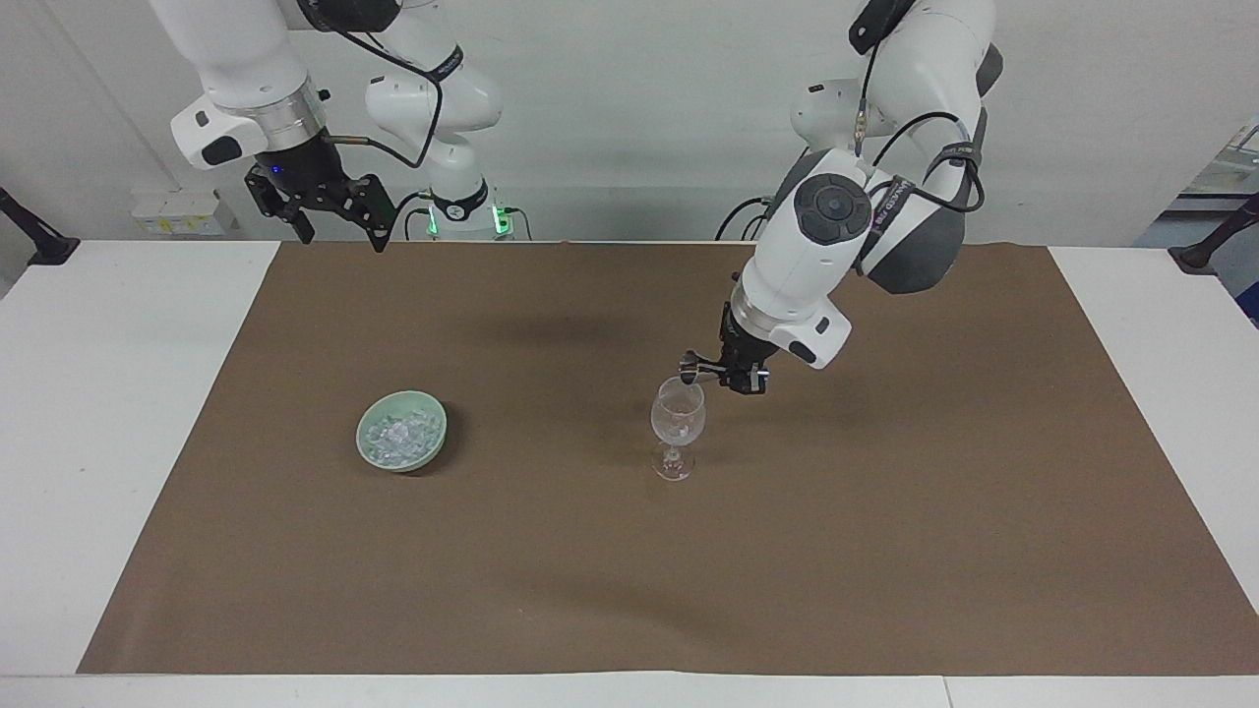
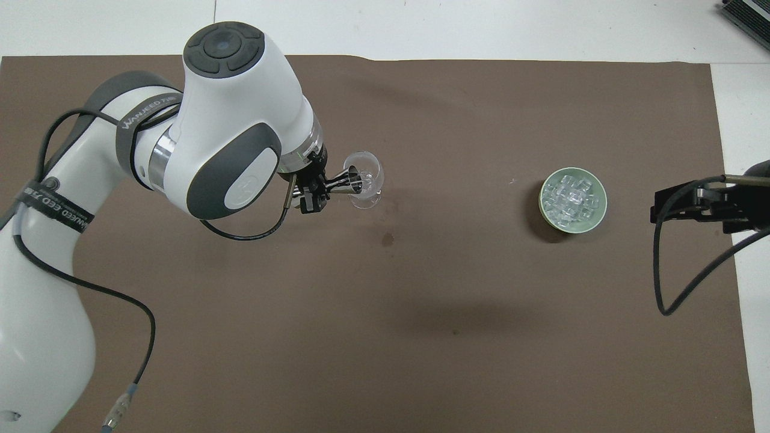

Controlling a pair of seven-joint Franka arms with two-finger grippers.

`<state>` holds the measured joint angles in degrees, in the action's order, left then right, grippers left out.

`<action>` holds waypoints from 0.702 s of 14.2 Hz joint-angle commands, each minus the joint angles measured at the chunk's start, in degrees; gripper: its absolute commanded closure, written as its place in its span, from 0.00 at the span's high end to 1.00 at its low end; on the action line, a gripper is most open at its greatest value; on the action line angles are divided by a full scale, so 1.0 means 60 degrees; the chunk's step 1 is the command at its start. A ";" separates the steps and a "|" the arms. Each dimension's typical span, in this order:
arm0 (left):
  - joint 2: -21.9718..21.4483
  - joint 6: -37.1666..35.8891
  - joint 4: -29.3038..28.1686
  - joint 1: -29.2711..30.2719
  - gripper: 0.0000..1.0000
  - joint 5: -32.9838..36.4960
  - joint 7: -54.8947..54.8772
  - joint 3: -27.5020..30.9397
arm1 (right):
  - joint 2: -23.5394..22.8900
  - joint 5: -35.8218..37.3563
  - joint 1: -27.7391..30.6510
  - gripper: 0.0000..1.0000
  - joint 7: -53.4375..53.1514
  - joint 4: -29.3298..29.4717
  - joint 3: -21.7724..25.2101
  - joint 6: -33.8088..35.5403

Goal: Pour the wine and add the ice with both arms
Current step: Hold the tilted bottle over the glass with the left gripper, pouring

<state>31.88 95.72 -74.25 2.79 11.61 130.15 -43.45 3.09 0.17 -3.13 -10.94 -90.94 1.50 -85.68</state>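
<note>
1. Two arms at the table; only the left one is working. Left gripper is clamped on a small metal jigger, tipped on its side with its mouth over the rim of the stemmed wine glass.
2. Right gripper waits high over the table edge at the right arm's end, fingers spread, holding nothing.
3. Ice sits heaped in the pale green bowl, well apart from the glass, toward the right arm's end.
4. Risk, as I judge it: the jigger is just at the rim; a nudge sideways could topple the tall, narrow-footed glass, or spill onto the brown mat.
</note>
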 commanded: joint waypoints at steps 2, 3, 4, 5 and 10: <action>0.0327 -0.0601 0.0613 -0.0319 0.00 0.0394 0.0296 -0.0024 | 0.0144 -0.0262 0.0141 1.00 0.0286 -0.0151 -0.0016 -0.0090; 0.0327 -0.0646 0.0627 -0.0334 0.00 0.0409 0.0296 -0.0024 | 0.0144 -0.0262 0.0141 1.00 0.0286 -0.0151 -0.0016 -0.0090; 0.0327 -0.0704 0.0671 -0.0363 0.00 0.0453 0.0296 -0.0024 | 0.0144 -0.0262 0.0141 1.00 0.0286 -0.0151 -0.0016 -0.0090; 0.0341 -0.0734 0.0671 -0.0378 0.00 0.0497 0.0311 -0.0024 | 0.0144 -0.0262 0.0141 1.00 0.0286 -0.0151 -0.0016 -0.0090; 0.0327 -0.0924 0.0803 -0.0480 0.00 0.0804 0.0573 -0.0068 | 0.0144 -0.0262 0.0141 1.00 0.0286 -0.0151 -0.0016 -0.0090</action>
<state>32.52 92.41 -72.48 1.25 14.21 131.51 -43.50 3.09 0.17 -3.13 -10.94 -90.94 1.50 -85.68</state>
